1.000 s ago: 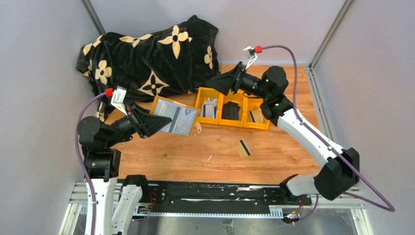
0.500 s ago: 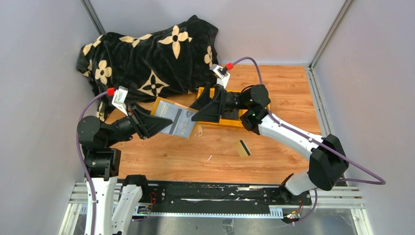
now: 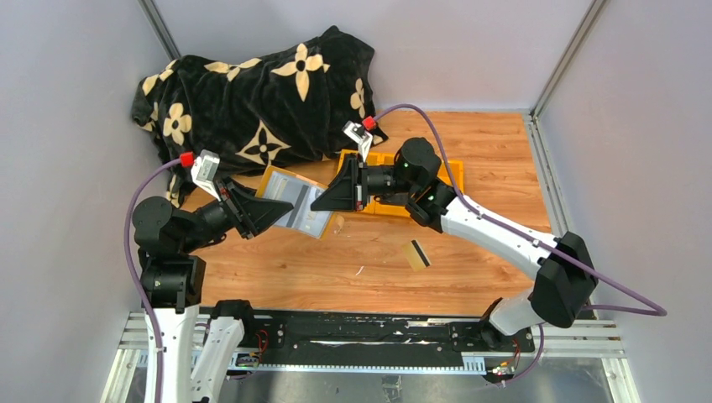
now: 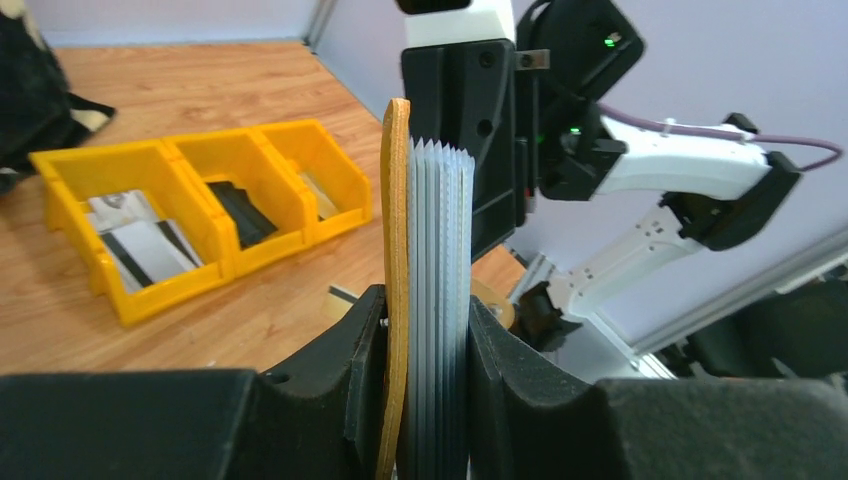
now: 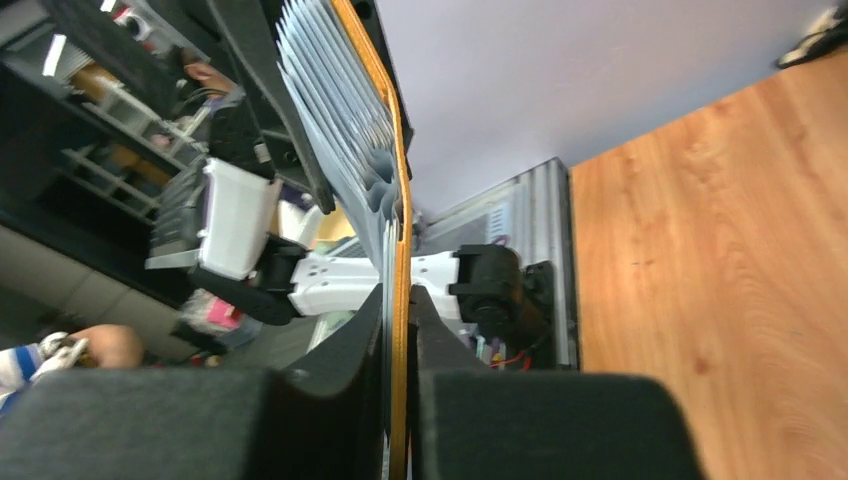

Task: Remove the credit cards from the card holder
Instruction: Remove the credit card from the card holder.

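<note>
The card holder (image 3: 295,200) hangs open above the table's left middle, tan cover outside, grey pockets inside. My left gripper (image 3: 267,210) is shut on its left end; in the left wrist view the tan cover (image 4: 398,250) and the fanned grey pockets (image 4: 440,250) stand pinched between the jaws of that gripper (image 4: 425,335). My right gripper (image 3: 321,204) is shut on the holder's far edge; the right wrist view has its jaws (image 5: 398,335) closed on the tan cover (image 5: 401,270) and a thin grey leaf. One tan credit card (image 3: 417,254) with a black stripe lies on the wood.
A yellow three-compartment bin (image 4: 165,292) stands behind the holder, with pale cards (image 4: 140,240) in one compartment and a black item (image 4: 238,212) in another. A black flowered blanket (image 3: 252,92) is heaped at the back left. Grey walls enclose the table.
My right arm swung left from over the yellow bin to the card holder, and its jaws went from open to shut on the holder's edge. The left arm held still.
</note>
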You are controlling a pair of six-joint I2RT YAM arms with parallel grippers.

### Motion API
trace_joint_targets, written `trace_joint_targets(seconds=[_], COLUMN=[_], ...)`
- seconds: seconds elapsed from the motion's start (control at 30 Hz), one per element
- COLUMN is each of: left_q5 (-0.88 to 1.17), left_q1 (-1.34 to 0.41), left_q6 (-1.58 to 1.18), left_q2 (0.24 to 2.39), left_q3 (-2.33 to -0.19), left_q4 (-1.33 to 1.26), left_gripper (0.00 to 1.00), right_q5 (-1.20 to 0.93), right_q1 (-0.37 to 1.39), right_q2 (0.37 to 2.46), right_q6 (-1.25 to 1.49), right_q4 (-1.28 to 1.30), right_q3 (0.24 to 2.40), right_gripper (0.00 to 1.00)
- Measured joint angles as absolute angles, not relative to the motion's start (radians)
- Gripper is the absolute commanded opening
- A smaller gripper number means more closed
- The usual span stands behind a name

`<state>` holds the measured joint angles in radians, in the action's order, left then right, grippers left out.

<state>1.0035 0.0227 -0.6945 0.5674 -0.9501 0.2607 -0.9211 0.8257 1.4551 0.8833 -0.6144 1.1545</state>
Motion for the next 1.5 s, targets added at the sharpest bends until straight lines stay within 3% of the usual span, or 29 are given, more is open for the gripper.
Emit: trace_joint_targets(seconds=[0.1,0.43,0.77,1.0,1.5], left_q5=[0.965,0.972,1.01,0.992,0.673], left_q1=[0.023,0.023,0.023,0.023,0.022], left_q6=[-0.622,-0.516,-0.513,-0.519,-0.452], left_q2=[0.564,0.56,0.56,0.554,0.534], left_q3=[-0.958,-0.963,-0.963,-0.963,-0.98], left_q4=[0.303,0.373,0.373,0.37,0.441], left_gripper=[0.33,0.58,0.57,0.48,0.43], right_q5=[-0.866,-0.748,-0.727,-0.72,-0.714], right_q1=[0.842,0.859,0.859,0.86,0.897], right_q2=[1.446,1.44,1.44,1.44,1.415], right_q6=[0.83,0.839,0.846,0.845,0.843], right_q4=[-0.506,-0.429,-0.406,-0.389,-0.374], right_q3=[1.192,1.181,1.18,1.18,1.18], right_gripper=[0.0,0.0,0.0,0.0,0.0])
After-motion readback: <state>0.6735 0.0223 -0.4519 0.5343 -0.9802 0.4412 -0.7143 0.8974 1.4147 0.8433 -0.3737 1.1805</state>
